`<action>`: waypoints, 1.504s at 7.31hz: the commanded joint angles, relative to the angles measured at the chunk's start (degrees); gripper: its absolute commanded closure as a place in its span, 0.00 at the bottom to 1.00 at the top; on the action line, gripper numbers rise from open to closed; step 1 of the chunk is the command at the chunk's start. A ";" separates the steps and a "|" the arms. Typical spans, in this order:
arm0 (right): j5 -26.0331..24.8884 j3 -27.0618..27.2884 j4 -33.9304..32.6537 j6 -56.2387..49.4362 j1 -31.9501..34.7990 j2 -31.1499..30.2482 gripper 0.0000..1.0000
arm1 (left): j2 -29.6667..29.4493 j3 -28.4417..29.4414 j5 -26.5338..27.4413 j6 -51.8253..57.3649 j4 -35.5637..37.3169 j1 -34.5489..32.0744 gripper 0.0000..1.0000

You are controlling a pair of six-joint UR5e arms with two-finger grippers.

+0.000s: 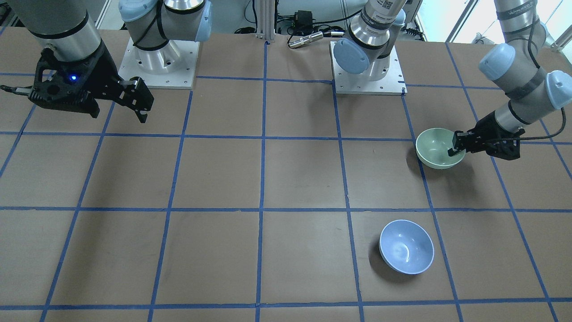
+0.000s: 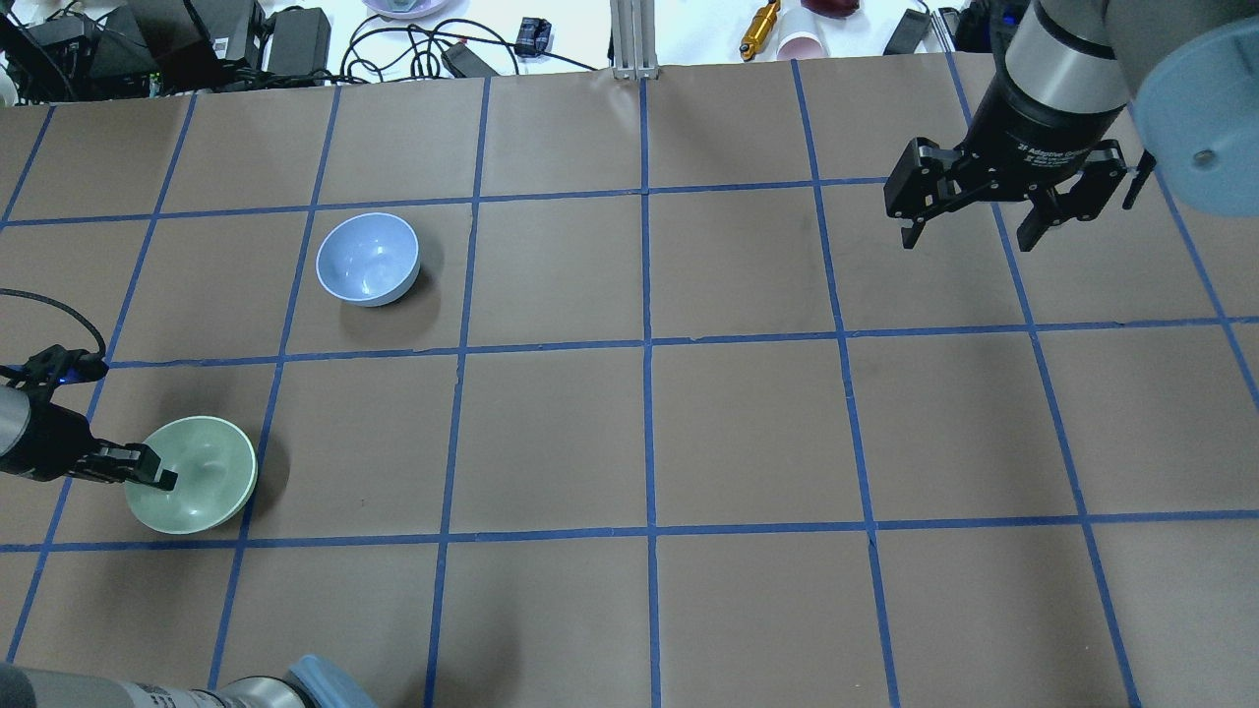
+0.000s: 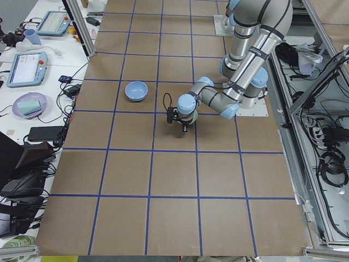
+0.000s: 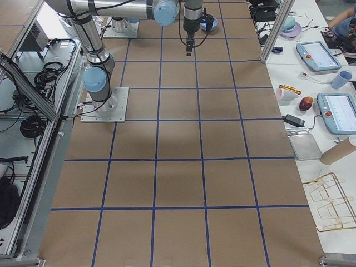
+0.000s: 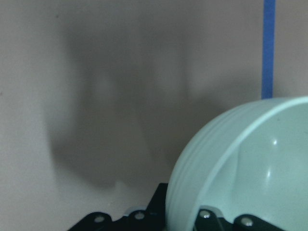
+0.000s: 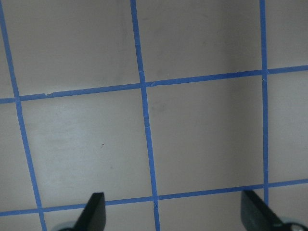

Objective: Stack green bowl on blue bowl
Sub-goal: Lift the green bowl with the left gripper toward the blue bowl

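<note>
The pale green bowl (image 1: 437,150) is at the table's left side, and it also shows in the overhead view (image 2: 197,477). My left gripper (image 1: 457,146) is shut on its rim, with one finger inside the bowl and one outside (image 5: 192,217). The bowl (image 5: 250,163) looks tilted and slightly raised, with its shadow cast away from it. The blue bowl (image 1: 406,246) stands upright on the table one square farther out (image 2: 367,259), apart from the green one. My right gripper (image 2: 969,239) is open and empty, high above the right side of the table (image 6: 175,214).
The table is brown and marked with a blue tape grid (image 2: 646,344). Cables, a power supply and small items lie beyond the far edge (image 2: 413,39). The arm bases (image 1: 366,67) stand on the robot's side.
</note>
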 commanded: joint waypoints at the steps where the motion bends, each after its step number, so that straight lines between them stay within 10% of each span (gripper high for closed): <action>1: -0.04 -0.01 0.00 0.00 0.00 0.00 0.00 | 0.32 8.81 -2.19 -0.48 -12.58 -0.10 1.00; 11: 0.05 -0.01 0.00 0.00 0.00 0.00 0.00 | -9.24 32.22 -15.46 -31.93 -19.49 -21.88 1.00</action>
